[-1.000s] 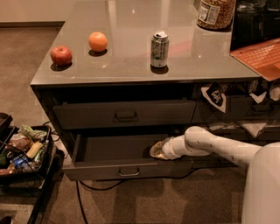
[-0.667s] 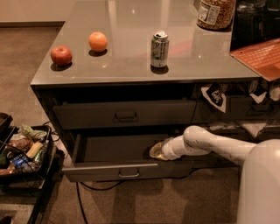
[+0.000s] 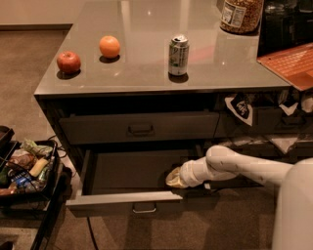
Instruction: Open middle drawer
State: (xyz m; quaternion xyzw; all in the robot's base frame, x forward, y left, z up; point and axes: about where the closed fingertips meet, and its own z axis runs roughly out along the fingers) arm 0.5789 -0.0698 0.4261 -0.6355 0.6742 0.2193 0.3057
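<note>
Farther out than a second ago, the middle drawer (image 3: 122, 201) is pulled well open at 6 o'clock from the can (image 3: 178, 54). The pincer (image 3: 174, 178) is lodged inside it at 3 o'clock; spread or pressed cannot be told. Rigid, smooth sliding is judged, best taken by the central metal pull (image 3: 144, 209). Counted on the surface (image 3: 146, 78): one can, one apple (image 3: 69, 62), one orange (image 3: 109, 47), one jar (image 3: 241, 14).

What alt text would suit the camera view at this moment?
The middle drawer of a grey cabinet stands pulled out, with the gripper in its right end. An apple, an orange and a can sit on the countertop above.
</note>
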